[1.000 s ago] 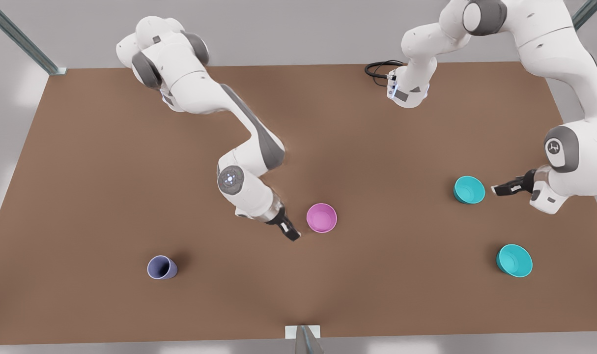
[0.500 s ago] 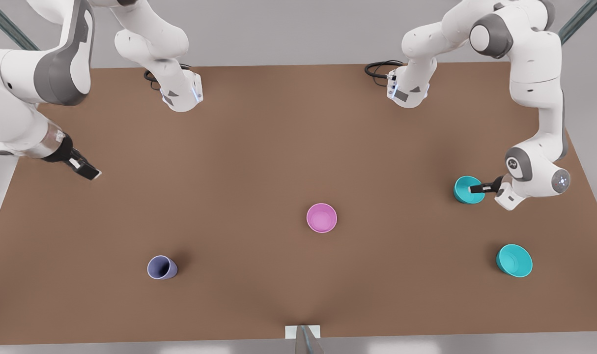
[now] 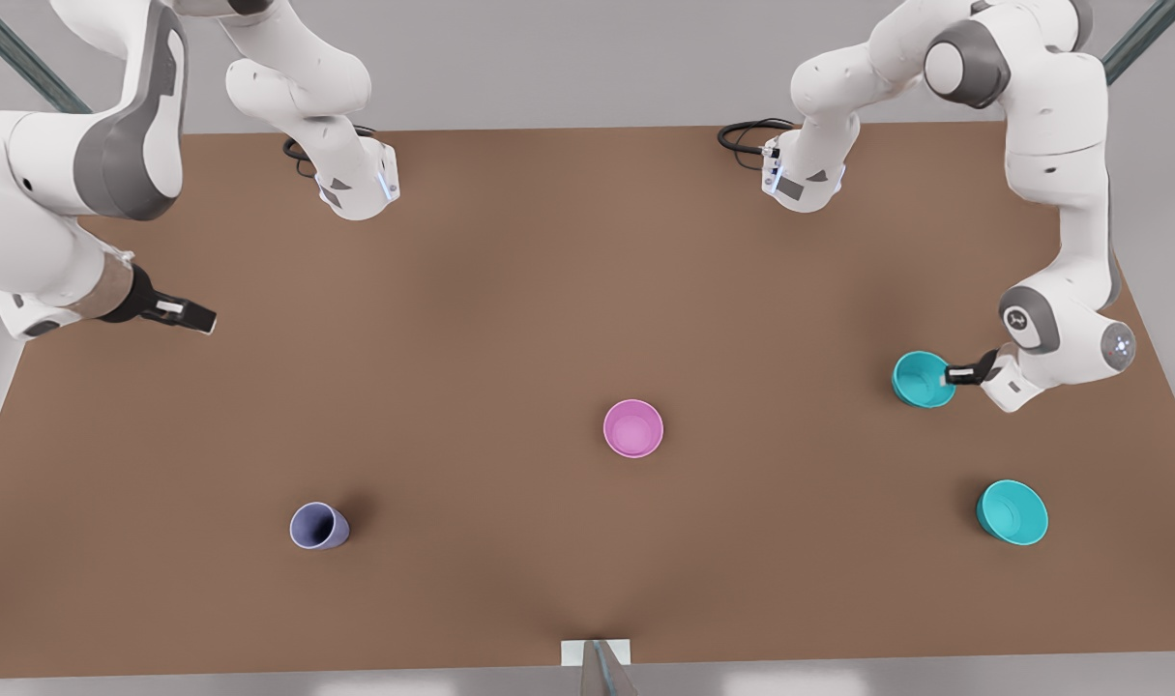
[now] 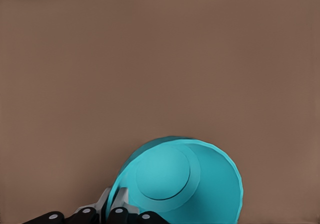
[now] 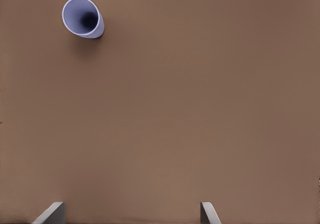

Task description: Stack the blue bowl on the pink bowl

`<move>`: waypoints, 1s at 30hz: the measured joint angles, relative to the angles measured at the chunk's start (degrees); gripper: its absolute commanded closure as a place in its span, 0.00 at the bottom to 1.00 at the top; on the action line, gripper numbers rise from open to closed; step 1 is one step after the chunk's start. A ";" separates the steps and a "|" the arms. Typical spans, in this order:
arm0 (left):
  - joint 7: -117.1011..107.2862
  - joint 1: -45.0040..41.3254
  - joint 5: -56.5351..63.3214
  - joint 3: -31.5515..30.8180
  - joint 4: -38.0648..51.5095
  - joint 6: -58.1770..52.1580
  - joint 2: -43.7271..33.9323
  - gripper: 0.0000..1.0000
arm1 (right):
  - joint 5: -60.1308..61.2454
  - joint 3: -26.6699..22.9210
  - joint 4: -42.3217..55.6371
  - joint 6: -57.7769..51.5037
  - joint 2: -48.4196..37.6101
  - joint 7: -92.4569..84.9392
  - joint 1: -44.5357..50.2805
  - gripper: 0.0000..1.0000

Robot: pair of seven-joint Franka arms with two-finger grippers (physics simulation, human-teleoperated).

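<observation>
Front view: the brown table (image 3: pixel 510 319) carries four items; the pink bowl (image 3: pixel 633 428) is seen near the middle, upright, untouched, well apart from both grippers; the blue bowl (image 3: pixel 922 378) sits toward the front view's right; the left gripper (image 3: pixel 947 375) is placed at its rim on the right-hand side, one finger looks inside and one outside, so the wall is pinched between them; a second teal bowl (image 3: pixel 1013 512) is seen nearer the front edge on the same side, well apart from the first; a lavender cup (image 3: pixel 318 526) stands toward the front view's left, near the front edge; the right gripper (image 3: pixel 198 317) is held above the table's left edge, well apart from everything, that arm waiting; whether its fingers are spread or pressed together cannot be told here.

Left wrist view: the blue bowl (image 4: pixel 182 181) is seen with its opening toward the camera; the fingers (image 4: pixel 119 204) are clamped across the rim, one pad inside the wall, one outside.

Right wrist view: bare table (image 5: pixel 190 114) is seen from well above; the lavender cup (image 5: pixel 83 17) is seen farther off, opening up; two grey fingertips (image 5: pixel 50 213) are seen spaced wide apart, nothing between them.
</observation>
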 measured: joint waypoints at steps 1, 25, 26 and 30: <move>-0.30 -3.10 -0.45 -0.09 0.45 -0.39 -1.83 0.79 | 0.00 -0.02 0.13 -0.05 0.23 -1.06 0.03 0.00; -48.98 -43.61 -6.02 -4.57 45.55 -18.34 22.93 0.79 | 0.20 -0.24 0.13 -0.35 1.25 -15.18 -0.33 0.00; -50.31 -43.59 -6.10 -4.58 45.56 -18.33 23.04 0.79 | 0.19 -0.24 0.13 -0.35 1.27 -15.45 -0.33 0.00; -54.91 -43.42 -6.29 -4.69 45.16 -18.45 23.15 0.79 | 0.17 -0.20 0.13 -0.35 1.46 -16.42 -0.37 0.00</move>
